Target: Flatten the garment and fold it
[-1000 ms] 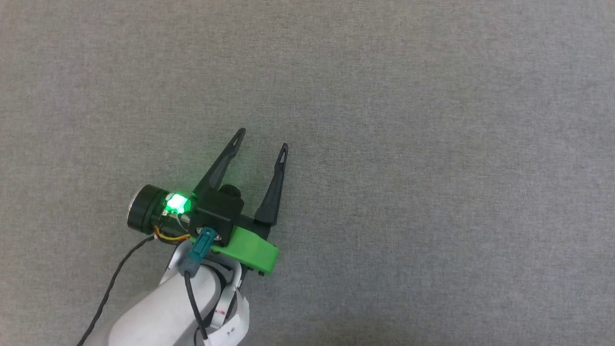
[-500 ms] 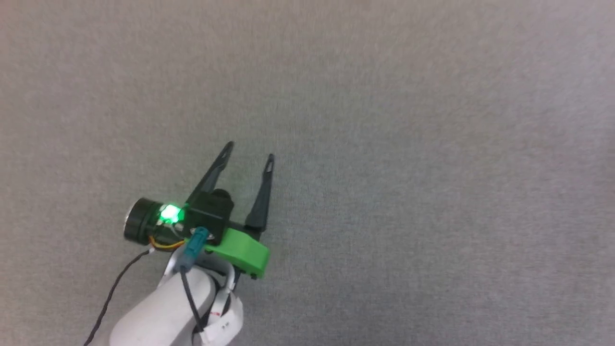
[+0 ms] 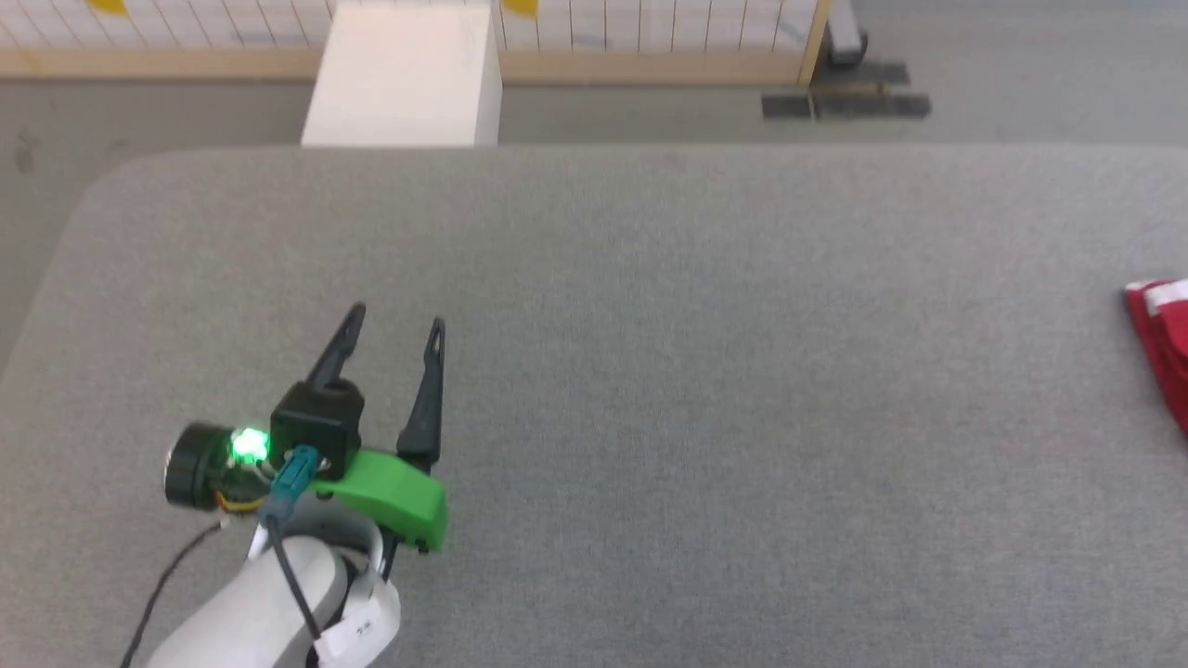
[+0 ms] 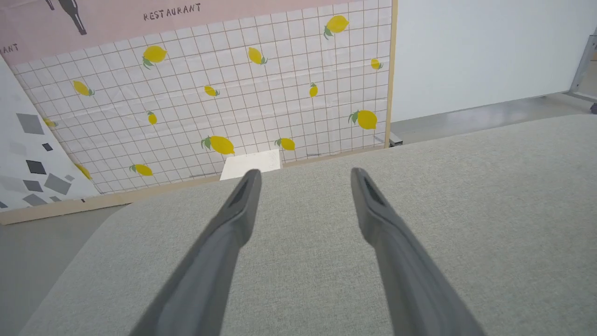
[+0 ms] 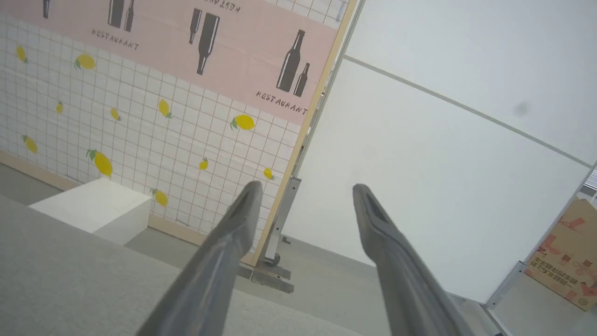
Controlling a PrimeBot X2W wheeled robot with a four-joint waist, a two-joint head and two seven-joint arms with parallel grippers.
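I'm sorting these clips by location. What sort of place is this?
Probably a staged test room or lab, not a home: a printed restaurant backdrop with lemons, a plain white partition, and a cardboard box.

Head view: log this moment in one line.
left gripper: open, empty, over gray surface | right gripper: open, empty | garment: far right, ungrasped

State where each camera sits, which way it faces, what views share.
Head view: on the head, looking down at the grey table; left gripper, open, lower left; garment at right edge.
Left wrist view: along its fingers across the table toward the lemon panel.
Right wrist view: along the right gripper, open, past the table toward a white wall.
Shared: the white box.
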